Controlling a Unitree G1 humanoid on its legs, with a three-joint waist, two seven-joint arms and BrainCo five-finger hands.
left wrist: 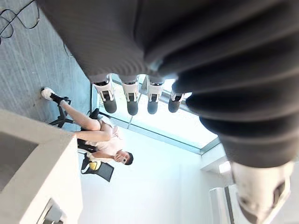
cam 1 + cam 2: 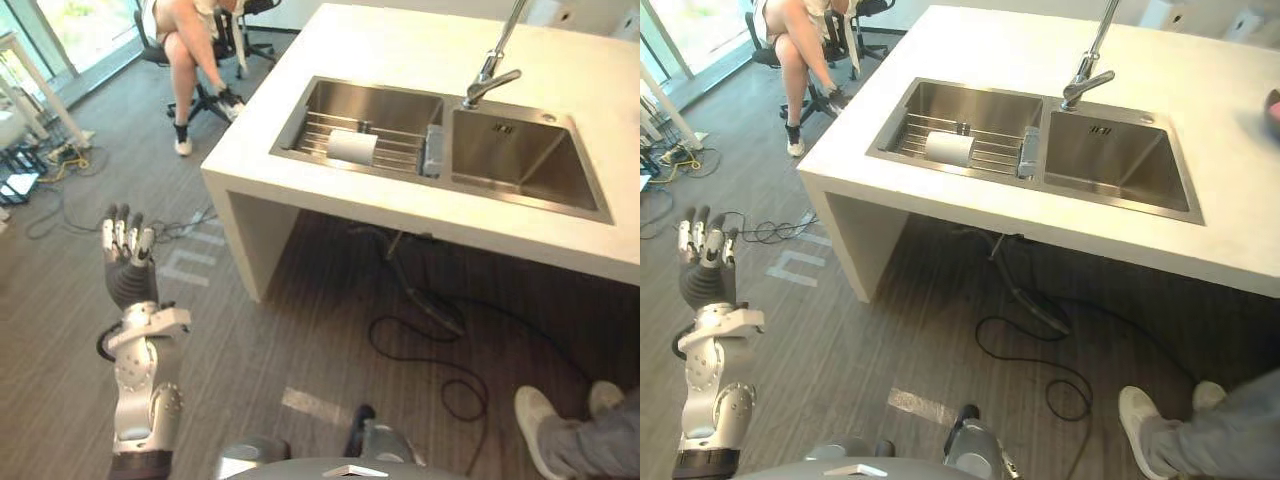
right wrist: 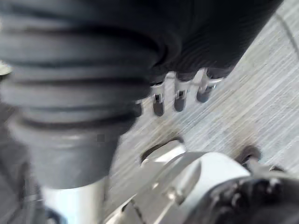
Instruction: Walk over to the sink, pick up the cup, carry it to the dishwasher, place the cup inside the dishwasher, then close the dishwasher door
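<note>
Cup (image 2: pixel 352 146) is lying on its side on the rack (image 2: pixel 400 151) in the sink's (image 2: pixel 291 124) left basin, while the left hand (image 2: pixel 125 255) is hovering with fingers straight, holding nothing, and the right hand (image 3: pixel 179 99) is hanging relaxed, empty.

No legible text, labels or numbers: the small dark mark (image 2: pixel 503 128) on the right basin's back wall in the sink (image 2: pixel 298 118) is too small to read, and the floor tape (image 2: pixel 195 257) forms no letters.
</note>
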